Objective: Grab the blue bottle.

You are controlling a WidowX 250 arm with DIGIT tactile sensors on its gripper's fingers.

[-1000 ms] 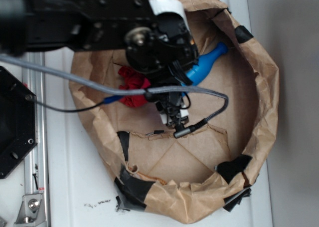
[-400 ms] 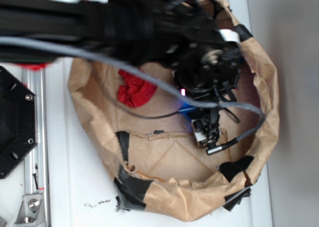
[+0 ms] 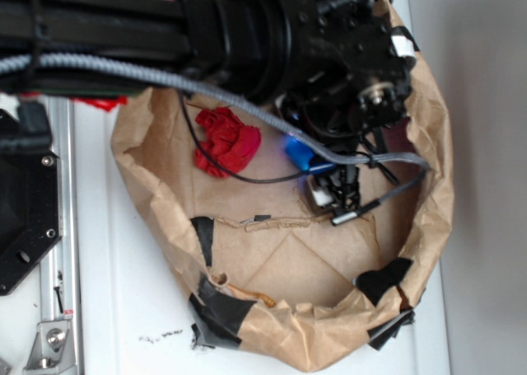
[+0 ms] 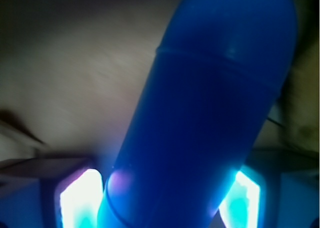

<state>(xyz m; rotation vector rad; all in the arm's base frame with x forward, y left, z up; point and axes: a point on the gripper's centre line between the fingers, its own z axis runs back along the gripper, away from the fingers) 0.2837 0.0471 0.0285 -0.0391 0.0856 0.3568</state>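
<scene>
In the wrist view the blue bottle (image 4: pixel 210 112) fills the frame, smooth and bright blue, its body lying between my two fingers. My gripper (image 4: pixel 160 200) is shut on it; the glowing left pad (image 4: pixel 80 200) and right pad (image 4: pixel 242 198) both press against its sides. In the exterior view only a short blue piece of the bottle (image 3: pixel 301 153) shows under the black wrist (image 3: pixel 346 86), inside the brown paper bowl (image 3: pixel 432 202). The jaws themselves are hidden there by the arm.
A wrinkly red wad of paper (image 3: pixel 224 140) lies left of the bottle in the bowl. Black tape patches (image 3: pixel 218 305) mark the bowl's rim. A black plate (image 3: pixel 20 210) and a metal rail (image 3: pixel 58 268) stand at the left. A grey cable (image 3: pixel 387 157) loops below the wrist.
The arm has swung right across the bowl and covered the bottle. The bottle's visible part now lies lower and further left than a second ago.
</scene>
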